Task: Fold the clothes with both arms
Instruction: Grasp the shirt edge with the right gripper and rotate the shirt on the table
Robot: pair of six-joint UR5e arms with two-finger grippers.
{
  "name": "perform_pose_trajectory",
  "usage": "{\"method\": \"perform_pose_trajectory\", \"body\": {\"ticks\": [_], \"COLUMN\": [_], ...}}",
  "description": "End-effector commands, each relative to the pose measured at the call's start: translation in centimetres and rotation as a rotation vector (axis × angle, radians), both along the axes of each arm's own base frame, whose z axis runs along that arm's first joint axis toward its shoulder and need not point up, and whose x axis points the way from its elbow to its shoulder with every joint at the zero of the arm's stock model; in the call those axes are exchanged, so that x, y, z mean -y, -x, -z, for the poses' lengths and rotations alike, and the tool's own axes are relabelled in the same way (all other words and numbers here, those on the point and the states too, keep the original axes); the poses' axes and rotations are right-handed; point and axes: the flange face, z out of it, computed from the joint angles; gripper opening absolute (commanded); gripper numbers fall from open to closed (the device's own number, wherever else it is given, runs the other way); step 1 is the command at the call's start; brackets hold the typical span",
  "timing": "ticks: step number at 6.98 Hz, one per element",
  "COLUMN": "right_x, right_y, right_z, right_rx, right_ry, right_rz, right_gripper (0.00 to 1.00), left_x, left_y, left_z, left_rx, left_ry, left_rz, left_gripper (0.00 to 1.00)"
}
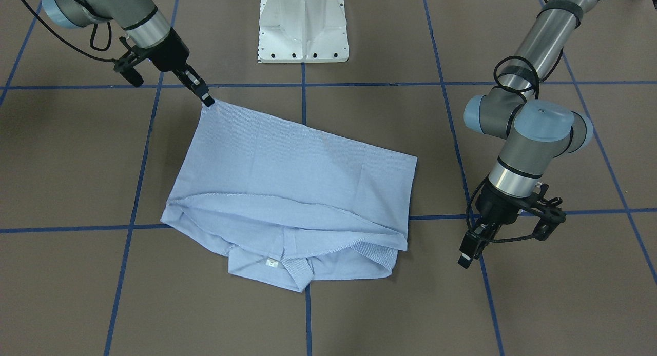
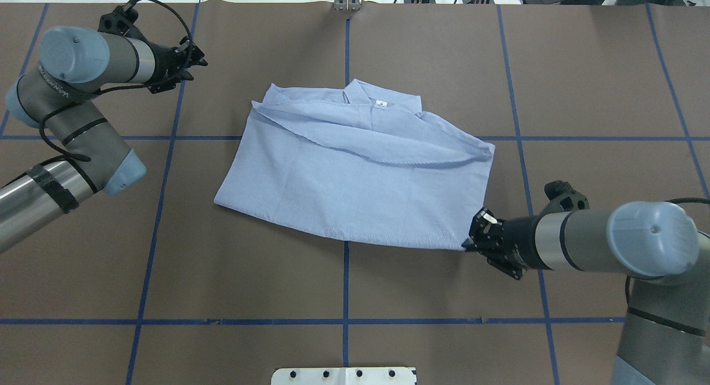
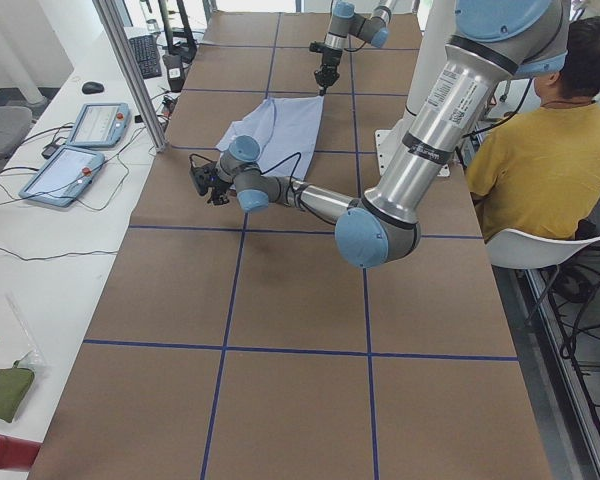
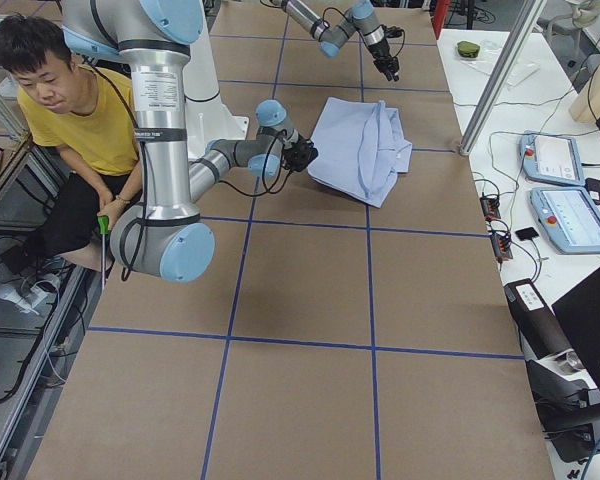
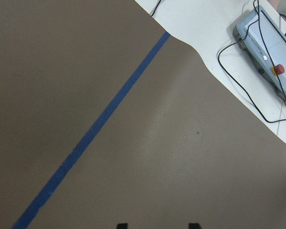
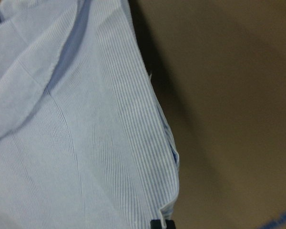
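1. Brown table (image 1: pixel 359 304) gridded with blue tape lines (image 1: pixel 308 320) fills the front-facing view, and the robot's white base (image 1: pixel 303 30) sits at top centre.
2. And there's the shirt (image 1: pixel 292 176), finely striped blue and white, lying folded in the middle of the frame, a touch left of centre.
3. Down at the bottom edge of the bundle the collar (image 1: pixel 295 271) pokes out, with its small white label (image 1: pixel 272 262) showing. A folded layer lies across just above it.
4. Up at the upper left, the right gripper (image 1: pixel 208 100) has the shirt's top-left corner, with its fingers pinched together on the cloth.
5. Its wrist camera backs that up: the striped edge runs straight down into the black tips at the bottom of the frame.
6. That held corner is drawn out to a point toward the gripper, while the rest of the shirt lies on the table.
7. Over at the lower right, the left gripper (image 1: pixel 468 254) points down over bare table, near the shirt's right edge but not touching it.
8. Its fingers stand apart: the wrist view shows two black fingertips (image 5: pixel 122 225) at the bottom edge with brown table between them.
9. In the view from the left end, a person (image 3: pixel 540 160) in a yellow top sits at the right edge.
10. Control pendants (image 3: pixel 90 125) lie on the white bench (image 3: pixel 40 230) at that view's left.
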Motion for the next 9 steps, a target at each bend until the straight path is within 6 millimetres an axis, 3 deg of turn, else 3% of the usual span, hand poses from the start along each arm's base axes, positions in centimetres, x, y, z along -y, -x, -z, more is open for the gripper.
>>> {"method": "perform_pose_trajectory", "body": {"ticks": [1, 2, 3, 4, 5, 6, 7, 8, 9], "right_x": [-6.5, -8.2, -8.6, -5.9, -1.3, 6.1, 13.6, 17.1, 19.1], "right_y": [-2.5, -2.6, -2.0, -3.1, -3.7, -3.3, -2.5, -2.0, -1.3], "right_z": [1.1, 0.2, 0.2, 0.2, -0.4, -0.6, -1.0, -3.2, -4.7], "right_rx": [0.075, 0.070, 0.074, 0.086, 0.105, 0.124, 0.092, 0.002, -0.081], "right_ry": [0.157, 0.186, 0.183, 0.175, 0.150, 0.109, 0.060, -0.068, -0.227], "right_rz": [0.424, 0.521, 0.539, 0.469, 0.366, 0.233, 0.061, -0.069, -0.073], "right_gripper": [0.03, 0.98, 1.00, 1.00, 1.00, 1.00, 1.00, 1.00, 1.00], "left_x": [-0.2, -0.9, -2.4, -5.2, -8.8, -14.6, -18.9, -22.4, -25.2], "left_y": [0.0, -0.2, 0.1, 1.8, 2.0, 0.5, -0.8, -3.7, -6.5], "left_z": [0.9, 2.4, 3.6, 4.0, 5.0, 4.4, 4.7, 4.8, 4.4], "left_rx": [-0.012, -0.032, -0.080, -0.138, -0.198, -0.223, -0.252, -0.277, -0.281], "left_ry": [-0.011, -0.024, -0.011, 0.012, 0.041, 0.076, 0.110, 0.169, 0.211], "left_rz": [-0.003, -0.021, -0.089, -0.110, -0.147, -0.210, -0.260, -0.308, -0.325], "left_gripper": [0.53, 0.53, 0.53, 0.54, 0.58, 0.58, 0.63, 0.65, 0.66]}}
